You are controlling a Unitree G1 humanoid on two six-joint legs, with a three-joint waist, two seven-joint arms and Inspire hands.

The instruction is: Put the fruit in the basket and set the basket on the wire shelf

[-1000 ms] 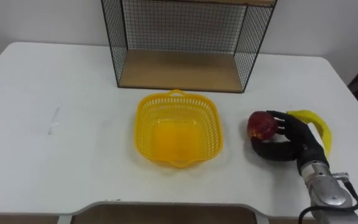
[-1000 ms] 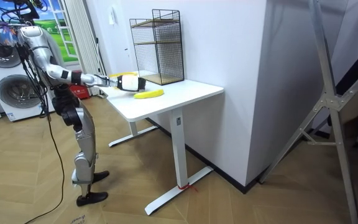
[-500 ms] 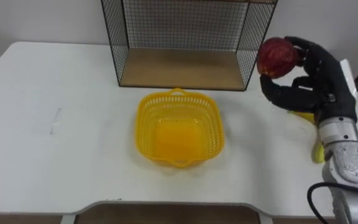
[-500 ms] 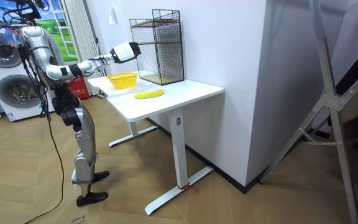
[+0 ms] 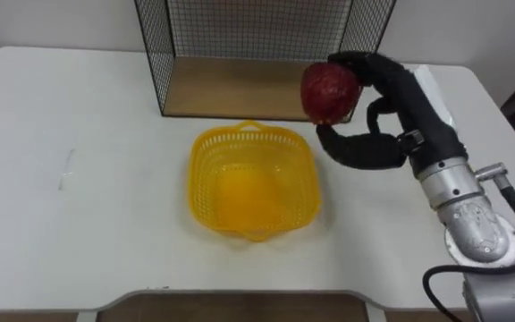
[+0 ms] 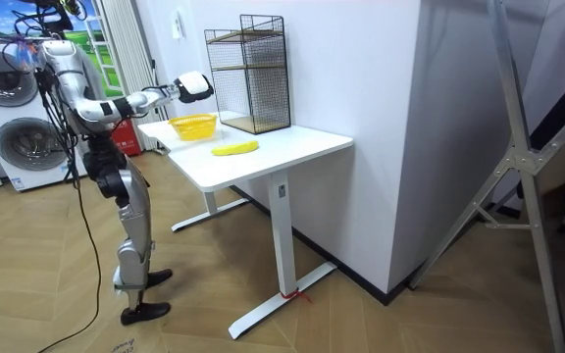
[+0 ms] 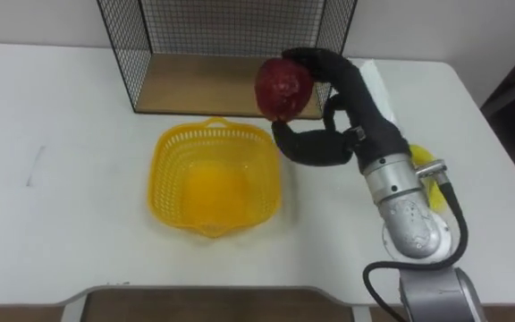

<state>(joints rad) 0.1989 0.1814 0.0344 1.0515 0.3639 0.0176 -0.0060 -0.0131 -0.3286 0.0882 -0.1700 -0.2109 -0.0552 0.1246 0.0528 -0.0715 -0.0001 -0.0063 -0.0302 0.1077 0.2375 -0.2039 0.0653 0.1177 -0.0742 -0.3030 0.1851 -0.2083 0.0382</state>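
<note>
My right hand [image 5: 399, 105] is shut on a dark red apple [image 5: 331, 91] and holds it in the air, just right of the basket's far right corner and in front of the shelf. The yellow plastic basket [image 5: 254, 132] stands empty on the white table, in front of the black wire shelf [image 5: 240, 88] with its wooden floor. A yellow banana [image 7: 430, 170] lies on the table behind my right forearm, mostly hidden. In the room view I stand at the table's left end, right arm stretched out, hand [image 6: 194, 86] above the basket [image 6: 193, 126].
The white table [image 5: 79, 224] has bare room left of the basket and in front of it. Its near edge runs along the bottom of the eye views. The shelf stands against the wall at the table's back. Washing machines [image 6: 8, 118] stand behind me.
My right hand lifted the apple off the table beside the banana, raised it by the shelf's right side, then carried it left toward the basket. The basket has not moved.
</note>
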